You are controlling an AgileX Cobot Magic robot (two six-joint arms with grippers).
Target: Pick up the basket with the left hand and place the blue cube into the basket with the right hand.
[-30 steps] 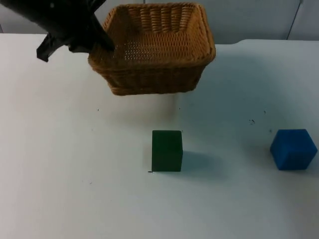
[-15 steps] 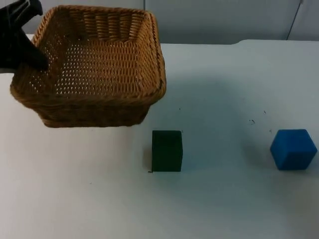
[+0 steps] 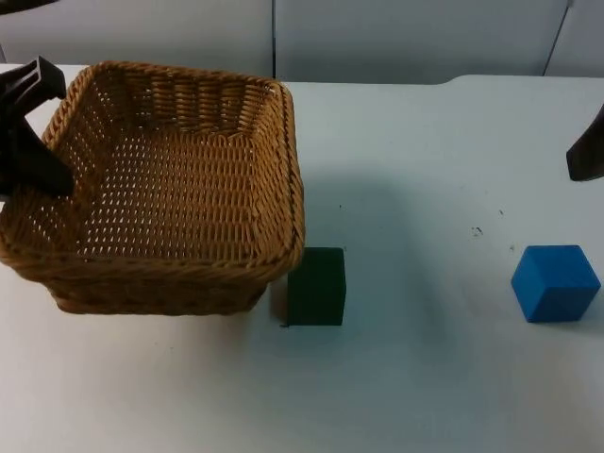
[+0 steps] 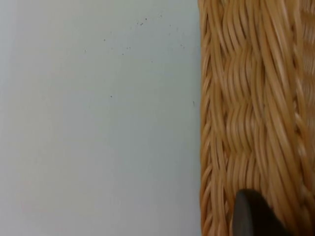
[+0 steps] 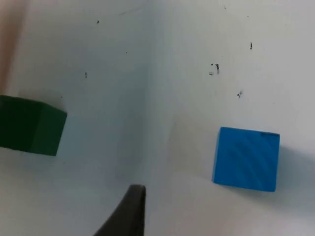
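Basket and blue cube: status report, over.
Left gripper holds wicker basket by its rim. Right gripper near blue cube, cube untouched. Green cube beside basket.

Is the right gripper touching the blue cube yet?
Apart. In the right wrist view, bare white table separates the right gripper's fingertip from the blue cube.

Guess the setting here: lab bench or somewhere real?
Most likely a lab test bench: a bare white table top against a grey partition wall, with only staged props, a wicker basket, a blue cube and a green block.
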